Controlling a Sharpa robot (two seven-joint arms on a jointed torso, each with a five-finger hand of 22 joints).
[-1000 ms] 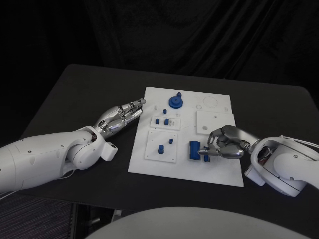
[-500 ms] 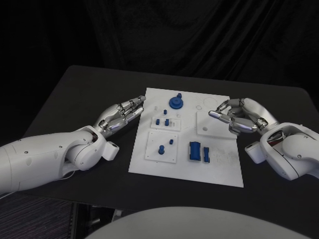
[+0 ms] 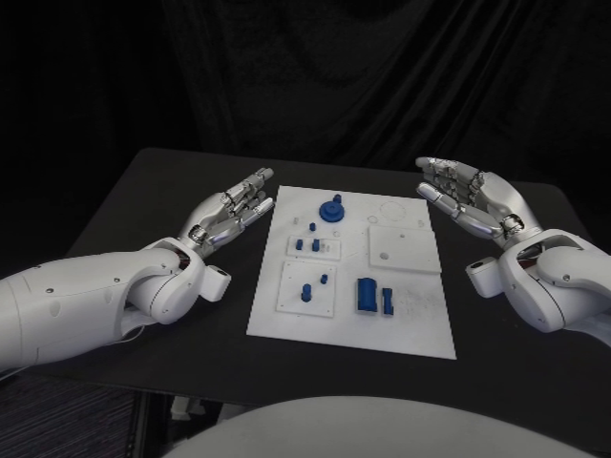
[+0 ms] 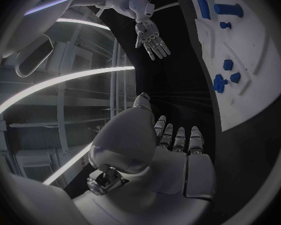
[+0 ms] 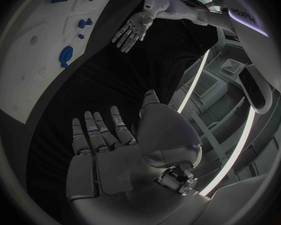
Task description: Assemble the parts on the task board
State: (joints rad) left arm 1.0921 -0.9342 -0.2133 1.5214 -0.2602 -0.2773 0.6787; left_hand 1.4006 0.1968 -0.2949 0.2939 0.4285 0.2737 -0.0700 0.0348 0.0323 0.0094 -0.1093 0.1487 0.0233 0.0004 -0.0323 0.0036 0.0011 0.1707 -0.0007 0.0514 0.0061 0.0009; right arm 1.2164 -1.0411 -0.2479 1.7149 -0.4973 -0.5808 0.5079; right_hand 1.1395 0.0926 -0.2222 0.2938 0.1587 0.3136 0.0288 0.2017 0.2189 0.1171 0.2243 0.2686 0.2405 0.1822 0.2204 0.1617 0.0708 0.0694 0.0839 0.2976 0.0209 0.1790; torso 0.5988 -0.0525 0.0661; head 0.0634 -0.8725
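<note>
While the blue parts (image 3: 369, 295) sit on the task board (image 3: 416, 334), left hand (image 3: 231, 214) and right hand (image 3: 471, 197) hover empty, fingers spread, beside its edges.

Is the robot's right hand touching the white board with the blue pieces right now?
Apart. In the head view the right hand is raised with its fingers spread, off the far right corner of the task board, with dark table showing between them.

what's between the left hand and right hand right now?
In the head view the task board with its blue parts lies between the left hand and right hand; neither hand touches it.
</note>
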